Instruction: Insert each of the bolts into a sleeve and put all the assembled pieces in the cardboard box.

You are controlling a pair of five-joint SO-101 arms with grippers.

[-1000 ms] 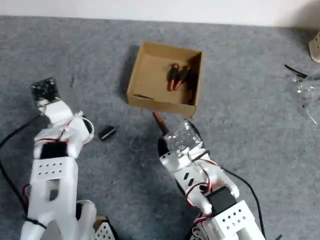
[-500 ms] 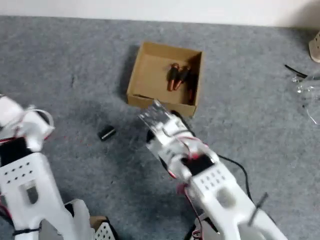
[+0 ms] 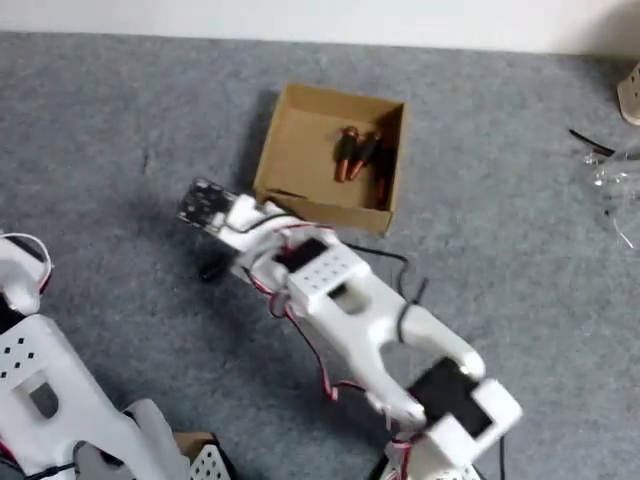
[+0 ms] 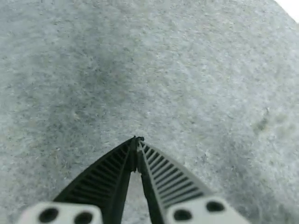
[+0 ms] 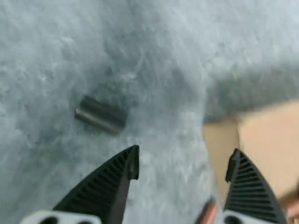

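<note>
The left tool (image 4: 137, 142), its fingers pressed together on nothing, is held over bare tabletop (image 4: 187, 70) away to the left of the cardboard box (image 3: 318, 211). The loose black sleeve (image 5: 100, 114) is seen lying flat on the tabletop just off the box's near left corner. The right tool (image 5: 182, 163) is hung above the stretch between sleeve and box, its fingers spread wide and empty; a copper tip (image 5: 208, 213), perhaps a bolt, is glimpsed by one finger but cannot be identified. Assembled pieces (image 3: 357, 153) are already lodged in the box's far right corner. For a sound pickup, the spread fingers should be shifted over the sleeve, lined up across its short width, lowered to the tabletop and only then closed, so that it is not rolled away
</note>
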